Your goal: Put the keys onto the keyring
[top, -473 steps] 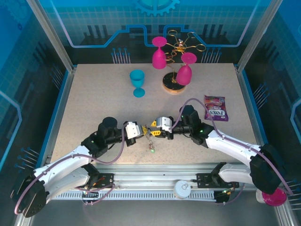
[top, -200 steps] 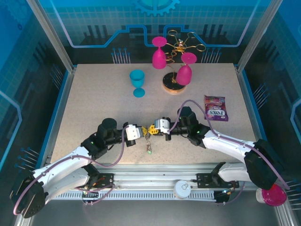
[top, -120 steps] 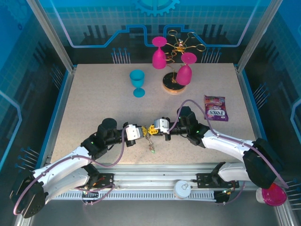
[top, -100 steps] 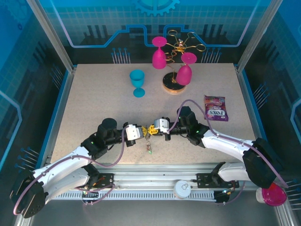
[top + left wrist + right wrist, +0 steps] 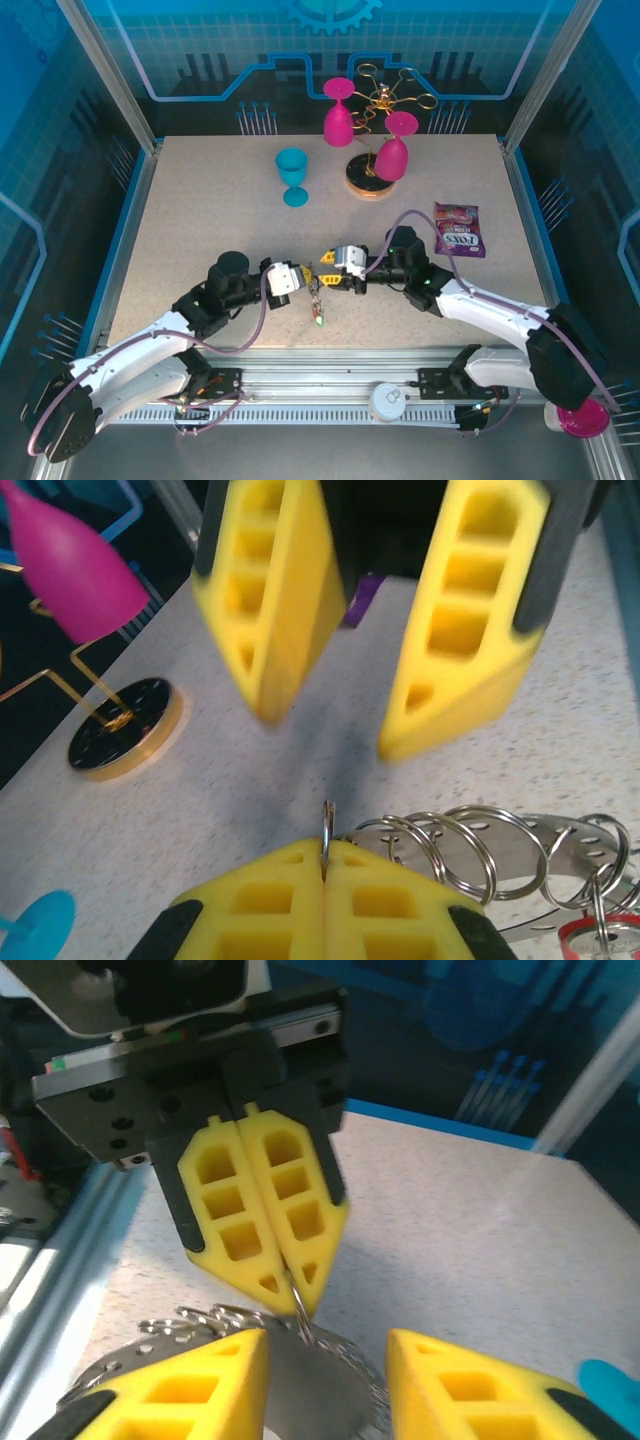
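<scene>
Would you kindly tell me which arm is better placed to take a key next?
Right, most likely: the right tool stands open and empty facing the keyring, while the left tool is shut on one of its rings, holding it.

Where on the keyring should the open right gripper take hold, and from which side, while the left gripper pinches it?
On the keyring, at its row of split rings beside the shut left gripper, which pinches one ring edge-on. Probably bring the right gripper in from opposite the left one, closing across the rings' flat faces: they lie bunched and broad.
</scene>
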Motion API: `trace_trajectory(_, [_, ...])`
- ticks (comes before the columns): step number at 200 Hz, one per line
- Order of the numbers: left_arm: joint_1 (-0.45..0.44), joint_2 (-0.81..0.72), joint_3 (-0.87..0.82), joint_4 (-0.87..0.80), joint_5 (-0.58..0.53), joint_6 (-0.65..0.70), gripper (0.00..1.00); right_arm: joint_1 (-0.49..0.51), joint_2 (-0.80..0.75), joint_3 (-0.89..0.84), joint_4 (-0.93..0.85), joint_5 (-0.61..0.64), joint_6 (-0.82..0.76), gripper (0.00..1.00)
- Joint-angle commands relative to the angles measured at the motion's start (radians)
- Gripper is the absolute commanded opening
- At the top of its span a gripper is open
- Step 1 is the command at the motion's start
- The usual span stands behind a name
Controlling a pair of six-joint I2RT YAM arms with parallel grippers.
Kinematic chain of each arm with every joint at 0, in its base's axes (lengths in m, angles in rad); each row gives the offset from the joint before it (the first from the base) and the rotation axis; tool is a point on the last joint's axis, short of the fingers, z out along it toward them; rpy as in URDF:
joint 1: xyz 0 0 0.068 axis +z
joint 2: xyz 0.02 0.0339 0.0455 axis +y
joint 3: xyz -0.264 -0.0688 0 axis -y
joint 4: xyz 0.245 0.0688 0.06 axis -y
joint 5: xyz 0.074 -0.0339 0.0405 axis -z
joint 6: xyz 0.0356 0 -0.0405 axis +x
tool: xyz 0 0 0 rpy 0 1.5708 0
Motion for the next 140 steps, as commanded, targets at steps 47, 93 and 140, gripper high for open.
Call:
trace_trajectory(47, [0.011,0.06,0.168,-0.087,-0.537,-0.251,0.0,-0.006,-0.103,0.01,-0.204,0.346,0.207,0.4])
trace_trajectory(93, [0.143,0.154,0.334,-0.323,-0.758,-0.495,0.0,0.068,-0.007,0.106,-0.279,0.333,0.345,0.32])
trace_trajectory(140, [0.376,0.191,0.44,-0.488,-0.67,-0.697,0.0,0.216,0.264,0.338,-0.354,0.382,0.446,0.3])
